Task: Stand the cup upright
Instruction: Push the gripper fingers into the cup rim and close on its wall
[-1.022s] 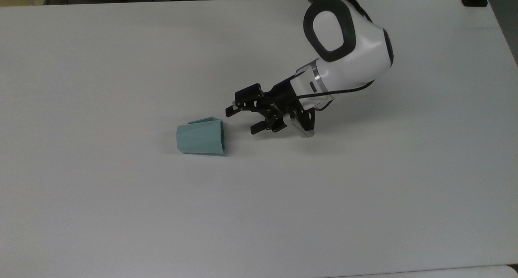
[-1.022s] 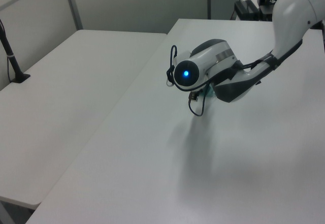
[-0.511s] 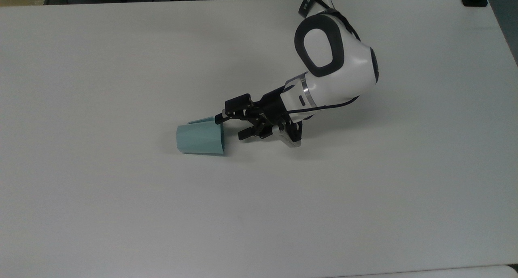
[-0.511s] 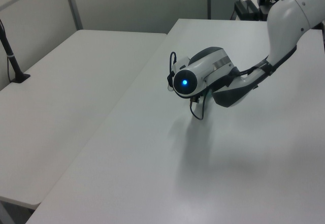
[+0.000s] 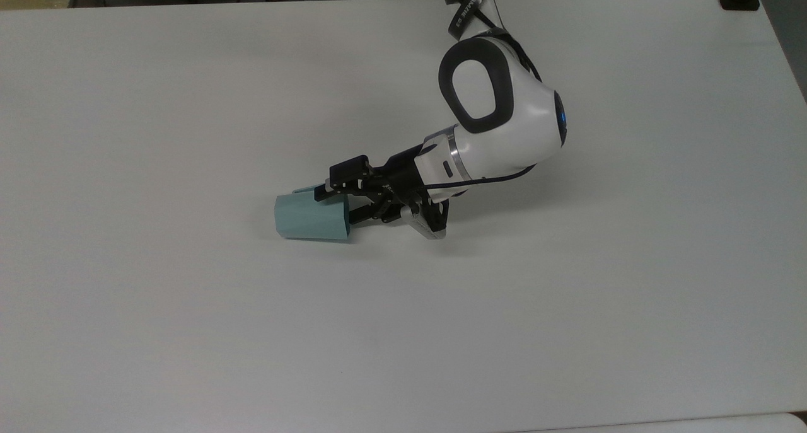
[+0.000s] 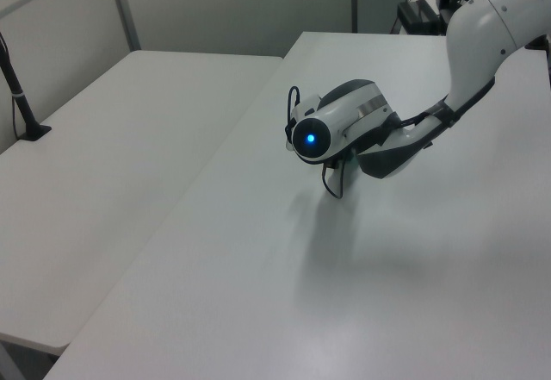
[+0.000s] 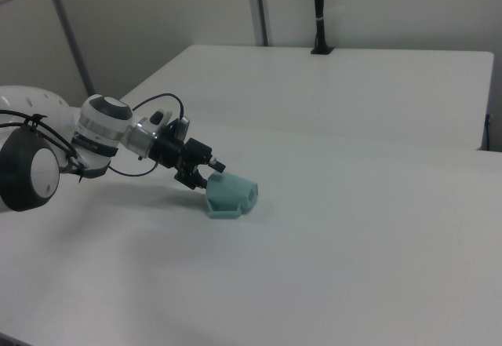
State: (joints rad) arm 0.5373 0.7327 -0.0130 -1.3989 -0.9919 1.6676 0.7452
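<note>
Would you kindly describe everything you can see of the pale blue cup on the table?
The cup is a small pale teal-blue piece with flat, angular facets and a matte look. It lies on its side on the white table, its wider mouth toward the top view's right, its narrower base toward the top view's left. An angular handle runs along its far side. The open gripper is at its mouth; whether they touch is unclear.

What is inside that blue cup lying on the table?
The cup lies on its side, its open mouth facing the gripper. One fingertip reaches its rim. The inside is hidden, so whether it holds anything cannot be told.
</note>
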